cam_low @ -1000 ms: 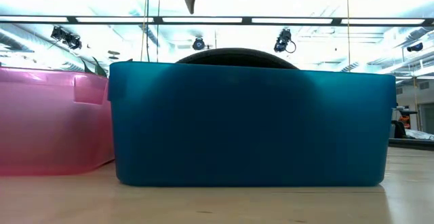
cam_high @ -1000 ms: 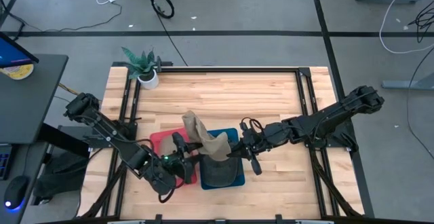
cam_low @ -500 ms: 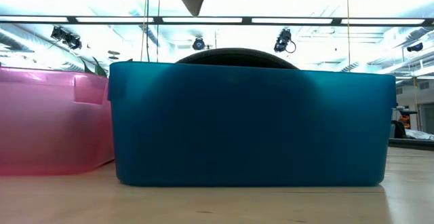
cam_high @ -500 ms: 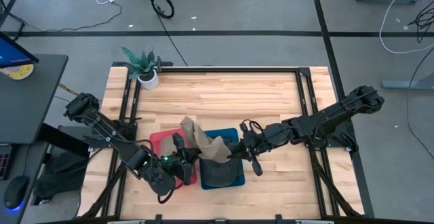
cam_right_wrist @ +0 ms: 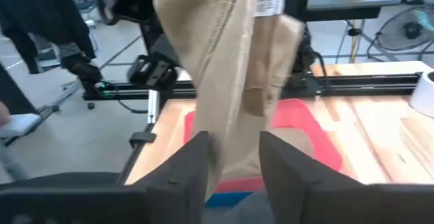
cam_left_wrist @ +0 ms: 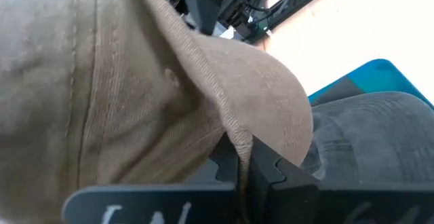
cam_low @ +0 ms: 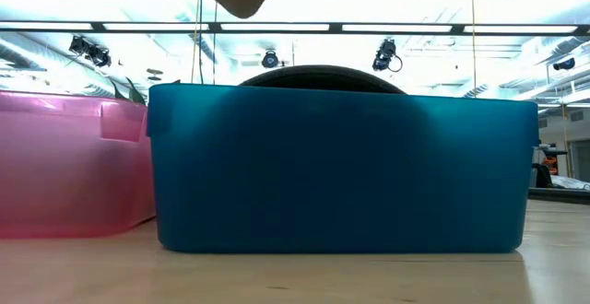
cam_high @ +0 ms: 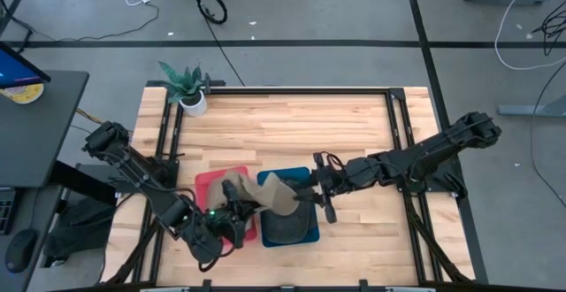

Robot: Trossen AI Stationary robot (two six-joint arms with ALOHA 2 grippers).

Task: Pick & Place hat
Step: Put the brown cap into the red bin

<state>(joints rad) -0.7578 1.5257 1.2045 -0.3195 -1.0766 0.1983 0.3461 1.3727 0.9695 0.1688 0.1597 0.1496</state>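
Handover midair: your left gripper (cam_high: pixel 237 205) pinches the tan cloth cap (cam_high: pixel 265 192) above the pink and blue plastic bins (cam_high: pixel 292 181), so your right gripper (cam_high: pixel 309 192), fingers parted, can let go.

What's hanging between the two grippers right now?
The tan hat spans between left gripper and right gripper, above the pink bin and blue bin, in the high view.

A tan cloth hat (cam_high: pixel 265 191) hangs crumpled in the air above the red bin (cam_high: pixel 209 184) and blue bin (cam_high: pixel 303 179)
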